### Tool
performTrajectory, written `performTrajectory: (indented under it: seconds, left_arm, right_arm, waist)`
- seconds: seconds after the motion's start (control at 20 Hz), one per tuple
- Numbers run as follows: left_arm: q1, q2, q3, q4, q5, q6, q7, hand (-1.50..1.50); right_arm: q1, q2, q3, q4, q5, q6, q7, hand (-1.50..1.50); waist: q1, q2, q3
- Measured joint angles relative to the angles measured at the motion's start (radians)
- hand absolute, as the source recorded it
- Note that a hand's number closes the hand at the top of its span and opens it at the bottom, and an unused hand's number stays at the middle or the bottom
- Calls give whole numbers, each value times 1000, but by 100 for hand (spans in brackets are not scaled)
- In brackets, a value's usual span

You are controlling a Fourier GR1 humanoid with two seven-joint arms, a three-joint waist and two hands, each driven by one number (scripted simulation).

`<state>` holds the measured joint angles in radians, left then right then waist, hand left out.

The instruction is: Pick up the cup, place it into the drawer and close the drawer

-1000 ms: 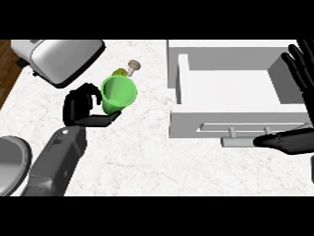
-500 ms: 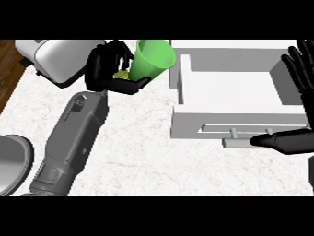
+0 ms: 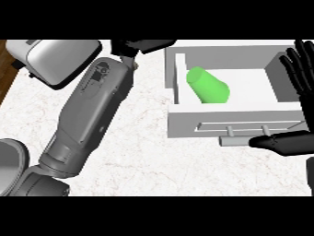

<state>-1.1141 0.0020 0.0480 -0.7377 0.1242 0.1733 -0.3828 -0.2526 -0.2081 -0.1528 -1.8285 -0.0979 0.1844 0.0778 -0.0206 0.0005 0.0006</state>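
The green cup (image 3: 208, 85) lies tipped inside the open drawer (image 3: 235, 123) (light, rigid, probably smooth). Left hand (image 3: 143, 45) far left, fingers hidden; right hand (image 3: 307, 83) open, holding nothing, near the handle (image 3: 246, 136).

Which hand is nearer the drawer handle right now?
Right. The right hand has its thumb beside the drawer handle, on the handle's right end. The left hand is up past the drawer's far left corner, well away.

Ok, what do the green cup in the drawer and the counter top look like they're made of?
The smooth green cup looks like matte plastic: flat, even colour, no glints. The white counter top looks like marble or similar stone, judging by its faint reddish veining.
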Motion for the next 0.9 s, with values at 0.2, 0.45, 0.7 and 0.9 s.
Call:
performTrajectory:
  seconds: [0.2, 0.45, 0.7, 0.9]
  left_arm:
    - [-120, -1, -50, 119, 37, 85, 78, 150]
    - [-203, -2, -131, 272, 81, 153, 118, 150]
    - [-228, -2, -216, 382, 115, 141, 144, 150]
    - [-224, -2, -290, 432, 129, 104, 167, 150]
  right_arm:
    - [-26, -7, -5, 18, -12, 10, -1, -150]
    - [-45, -6, 3, 28, -20, 21, -7, -150]
    - [-73, -2, 18, 36, -26, 30, -6, -150]
    - [-104, -5, 28, 35, -32, 40, 3, -150]
  waist:
    - [-21, 6, 0]
    - [-52, 14, 1]
    - [-93, 25, 1]
    - [-126, 34, 2]
